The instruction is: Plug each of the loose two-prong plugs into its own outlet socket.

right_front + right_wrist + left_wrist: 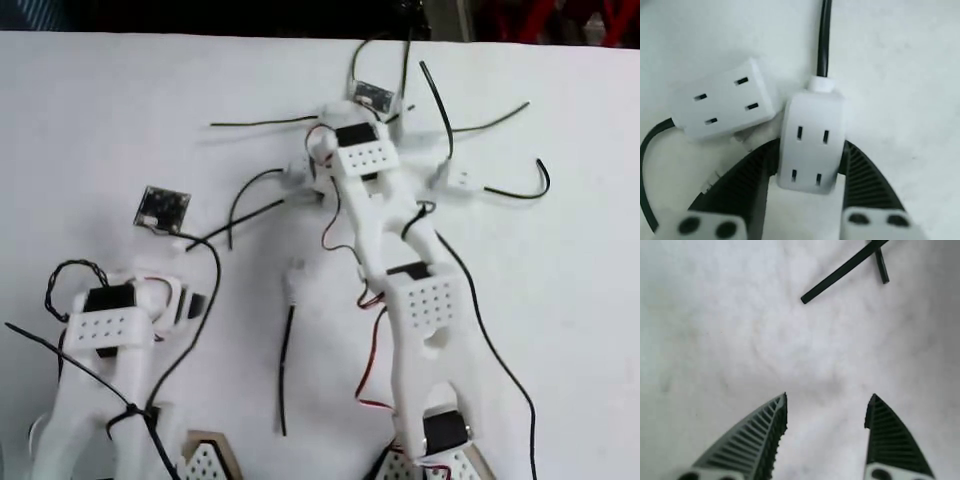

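— Which step did that look like to you?

— Securing a socket, I'd say. The right gripper (810,146) had closed its jaws against the two long sides of a white outlet block (812,125), slotted face up, and every slot I could see on it was empty. A second outlet block (722,102) lay just beside it, touching at one corner, and its slots were empty too.

— And the plugs?

— One loose plug (293,280) lay on the table (100,120) between the two arms, its black cord (285,370) trailing back toward the bases. It was well apart from both blocks.

— What about the other arm?

— The left gripper (827,402) hung over bare table with its jaws spread wide and nothing between them.

— So what did the next move call for?

— By my reading, the left arm needed to take the plug by its body, leaving the prongs free. The prongs would then have to line up with one pair of slots while the right arm kept that block steady.
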